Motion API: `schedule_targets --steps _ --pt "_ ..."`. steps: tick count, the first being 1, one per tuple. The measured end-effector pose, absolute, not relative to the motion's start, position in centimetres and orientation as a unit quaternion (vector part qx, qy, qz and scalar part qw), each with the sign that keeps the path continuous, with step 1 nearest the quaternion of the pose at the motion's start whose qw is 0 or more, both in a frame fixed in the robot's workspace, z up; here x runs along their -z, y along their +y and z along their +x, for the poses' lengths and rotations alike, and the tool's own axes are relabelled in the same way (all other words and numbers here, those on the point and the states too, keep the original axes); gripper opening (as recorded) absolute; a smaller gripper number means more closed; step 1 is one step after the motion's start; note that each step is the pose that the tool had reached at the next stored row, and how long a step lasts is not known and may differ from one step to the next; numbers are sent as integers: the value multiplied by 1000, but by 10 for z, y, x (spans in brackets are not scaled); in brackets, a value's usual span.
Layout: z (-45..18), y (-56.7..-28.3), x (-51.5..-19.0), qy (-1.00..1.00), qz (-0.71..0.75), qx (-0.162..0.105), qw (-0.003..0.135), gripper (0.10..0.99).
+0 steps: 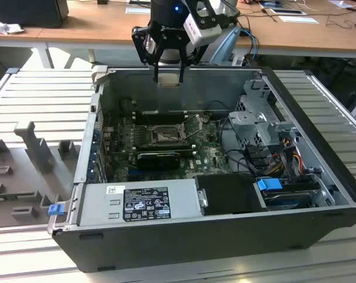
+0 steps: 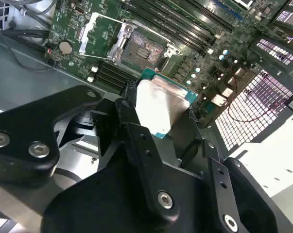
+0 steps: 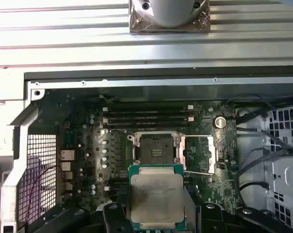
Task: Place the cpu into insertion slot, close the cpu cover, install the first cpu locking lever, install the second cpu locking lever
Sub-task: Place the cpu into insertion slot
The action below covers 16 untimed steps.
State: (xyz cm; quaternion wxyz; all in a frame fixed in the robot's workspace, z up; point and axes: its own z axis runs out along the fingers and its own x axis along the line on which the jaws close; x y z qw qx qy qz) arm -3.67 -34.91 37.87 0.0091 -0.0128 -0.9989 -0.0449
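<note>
My gripper (image 1: 167, 75) hangs above the back wall of the open computer case (image 1: 83, 159), shut on the cpu (image 1: 167, 81). In both wrist views the cpu (image 2: 161, 104) (image 3: 156, 196) is a pale silver square with a green rim, pinched at its edges between the black fingers (image 2: 129, 121). The insertion slot (image 3: 156, 148) (image 2: 144, 48) (image 1: 165, 135) lies bare on the green board, well below and apart from the chip. The cpu cover (image 3: 197, 154) (image 2: 95, 31) is swung open beside the slot, with a thin wire lever (image 3: 200, 173) lying along it.
Long black memory slots (image 3: 148, 116) run beside the socket. A black ribbed heatsink block (image 1: 159, 159), a grey power supply (image 1: 139, 203) and a drive cage (image 1: 260, 121) with cables stand inside the case. Ribbed grey table panels (image 1: 42, 97) flank it.
</note>
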Motion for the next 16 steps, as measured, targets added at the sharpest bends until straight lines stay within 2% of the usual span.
schedule_targets --steps 16 --pt "-37 -349 -379 -998 -36 45 8 529"
